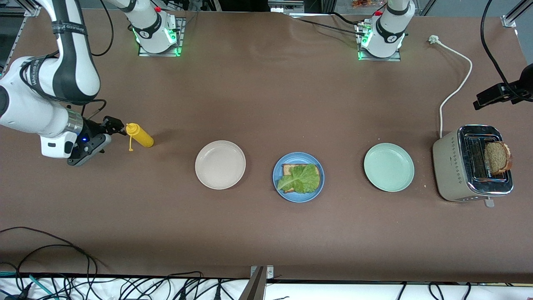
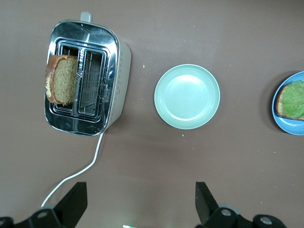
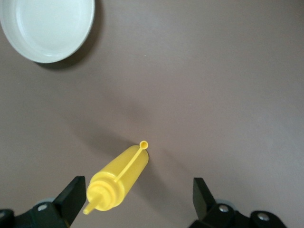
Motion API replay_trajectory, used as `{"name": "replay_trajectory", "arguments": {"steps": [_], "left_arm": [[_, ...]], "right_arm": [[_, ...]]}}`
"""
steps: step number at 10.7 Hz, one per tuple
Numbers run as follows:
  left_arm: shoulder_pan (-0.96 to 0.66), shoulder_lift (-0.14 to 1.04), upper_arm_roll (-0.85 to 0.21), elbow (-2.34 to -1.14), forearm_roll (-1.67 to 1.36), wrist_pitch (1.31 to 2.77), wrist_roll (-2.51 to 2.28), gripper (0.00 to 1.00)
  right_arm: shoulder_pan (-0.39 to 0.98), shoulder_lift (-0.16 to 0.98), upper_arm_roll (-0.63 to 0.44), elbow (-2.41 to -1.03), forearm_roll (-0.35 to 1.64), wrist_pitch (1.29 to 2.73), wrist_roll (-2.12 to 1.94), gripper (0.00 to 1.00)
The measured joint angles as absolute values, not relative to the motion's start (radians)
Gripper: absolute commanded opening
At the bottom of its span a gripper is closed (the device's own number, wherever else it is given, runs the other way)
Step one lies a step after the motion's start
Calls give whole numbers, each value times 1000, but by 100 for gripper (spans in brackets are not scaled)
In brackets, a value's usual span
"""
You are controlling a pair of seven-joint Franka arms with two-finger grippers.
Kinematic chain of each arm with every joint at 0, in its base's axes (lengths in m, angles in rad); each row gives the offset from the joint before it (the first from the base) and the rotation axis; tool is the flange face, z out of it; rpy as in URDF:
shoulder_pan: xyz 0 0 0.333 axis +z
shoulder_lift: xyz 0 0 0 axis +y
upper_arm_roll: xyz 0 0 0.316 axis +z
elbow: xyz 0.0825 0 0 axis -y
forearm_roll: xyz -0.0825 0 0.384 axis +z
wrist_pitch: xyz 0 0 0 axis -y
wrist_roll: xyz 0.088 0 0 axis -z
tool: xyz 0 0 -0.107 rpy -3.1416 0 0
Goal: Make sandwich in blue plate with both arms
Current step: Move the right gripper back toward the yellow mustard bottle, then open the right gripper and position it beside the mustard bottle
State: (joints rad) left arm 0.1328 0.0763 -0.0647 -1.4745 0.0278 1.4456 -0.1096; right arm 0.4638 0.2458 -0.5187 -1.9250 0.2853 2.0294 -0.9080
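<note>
Front view: right gripper (image 1: 109, 127) (open) beside mustard bottle (image 1: 140, 135).

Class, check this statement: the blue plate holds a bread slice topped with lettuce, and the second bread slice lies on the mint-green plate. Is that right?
Not quite. The mint-green plate holds nothing; the second bread slice stands in the toaster, as the front view shows. The blue plate does hold a bread slice topped with lettuce.

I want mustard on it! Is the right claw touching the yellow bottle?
Apart. In the right wrist view the open right claw has a finger on each side of the yellow bottle, with brown table showing between bottle and the right finger.
</note>
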Motion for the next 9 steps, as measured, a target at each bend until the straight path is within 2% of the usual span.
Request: {"name": "replay_trajectory", "arguments": {"steps": [4, 9], "left_arm": [[133, 76, -65, -1475, 28, 1446, -110, 100], [133, 76, -65, -1475, 28, 1446, -110, 100]], "right_arm": [[440, 244, -603, -1992, 538, 2023, -1330, 100], [287, 255, -607, -2007, 743, 1792, -1711, 100]]}}
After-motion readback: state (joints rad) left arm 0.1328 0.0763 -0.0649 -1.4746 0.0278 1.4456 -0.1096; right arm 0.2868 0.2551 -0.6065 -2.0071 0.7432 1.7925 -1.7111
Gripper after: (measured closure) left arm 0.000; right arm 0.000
